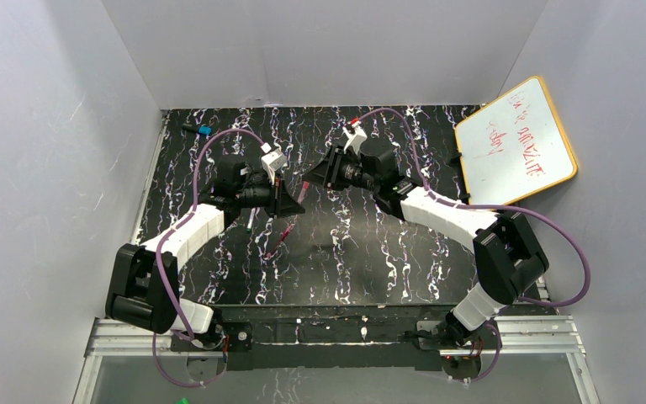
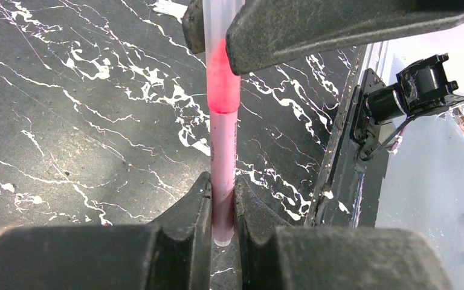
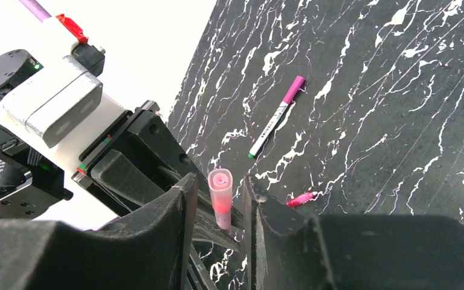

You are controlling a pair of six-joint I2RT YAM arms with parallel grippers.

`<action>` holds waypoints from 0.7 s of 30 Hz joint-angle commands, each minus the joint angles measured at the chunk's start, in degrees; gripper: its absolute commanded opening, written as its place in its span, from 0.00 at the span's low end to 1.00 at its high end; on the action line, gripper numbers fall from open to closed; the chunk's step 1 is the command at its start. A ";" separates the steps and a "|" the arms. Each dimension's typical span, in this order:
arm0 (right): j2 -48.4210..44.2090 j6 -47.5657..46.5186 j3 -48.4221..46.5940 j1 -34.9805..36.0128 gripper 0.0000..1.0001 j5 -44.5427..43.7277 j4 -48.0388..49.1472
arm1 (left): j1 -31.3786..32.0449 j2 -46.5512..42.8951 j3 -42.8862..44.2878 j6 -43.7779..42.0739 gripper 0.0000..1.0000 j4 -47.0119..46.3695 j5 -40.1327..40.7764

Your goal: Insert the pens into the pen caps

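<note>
Your left gripper (image 2: pixel 222 193) has its fingers clamped on the tail of the pink pen (image 2: pixel 223 151), holding it steady above mid-table. Your right gripper (image 3: pixel 220 181) stands parted either side of the translucent cap (image 3: pixel 220 196) on the tip, seemingly not touching, so the cap looks seated. A whitish pen (image 3: pixel 276 118) and a magenta pen (image 3: pixel 302 198) wait on the table (image 1: pixel 370 269), nearer.

Plain pale walls (image 1: pixel 42 135) are boxing in a black marbled table (image 1: pixel 370 269), with the left arm (image 1: pixel 193 229) and right arm (image 1: pixel 450 212) sitting bolted to a metal rail (image 1: pixel 122 335): a robotics lab booth.
</note>
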State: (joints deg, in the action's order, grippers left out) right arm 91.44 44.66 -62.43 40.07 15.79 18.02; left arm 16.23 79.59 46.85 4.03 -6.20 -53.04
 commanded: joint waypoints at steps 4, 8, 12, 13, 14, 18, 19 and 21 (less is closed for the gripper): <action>0.76 1.52 -1.20 -0.09 0.36 2.47 4.57 | -0.23 -1.37 0.70 -0.74 0.00 -0.31 -1.40; 1.42 1.94 -1.28 -0.09 0.24 3.61 5.08 | -0.19 -1.44 0.70 -0.85 0.00 -0.18 -1.24; 1.55 1.92 -1.54 -0.12 0.11 4.24 4.73 | -0.19 -1.48 0.70 -0.96 0.00 0.02 -1.08; 1.55 1.92 -1.57 -0.11 0.05 4.33 4.60 | -0.23 -1.46 0.78 -1.02 0.00 0.04 -1.10; 1.55 1.86 -1.55 -0.12 0.01 4.38 4.49 | -0.19 -1.46 0.78 -1.03 0.00 0.04 -1.04; 1.55 1.83 -1.18 -0.16 0.01 4.77 3.98 | -0.22 -1.70 0.83 -1.21 0.00 0.21 -0.68; 1.55 1.83 -1.00 -0.17 0.01 4.80 3.88 | -0.23 -1.72 0.87 -1.22 0.00 0.29 -0.62; 1.55 1.83 -0.58 -0.03 0.01 4.95 3.71 | -0.23 -1.72 1.00 -1.22 0.00 0.31 -0.70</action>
State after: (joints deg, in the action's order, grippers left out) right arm 92.86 46.28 -62.43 39.70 18.17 19.90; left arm 16.12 79.59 46.85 4.03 -5.72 -52.95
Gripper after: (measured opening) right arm 0.230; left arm 0.098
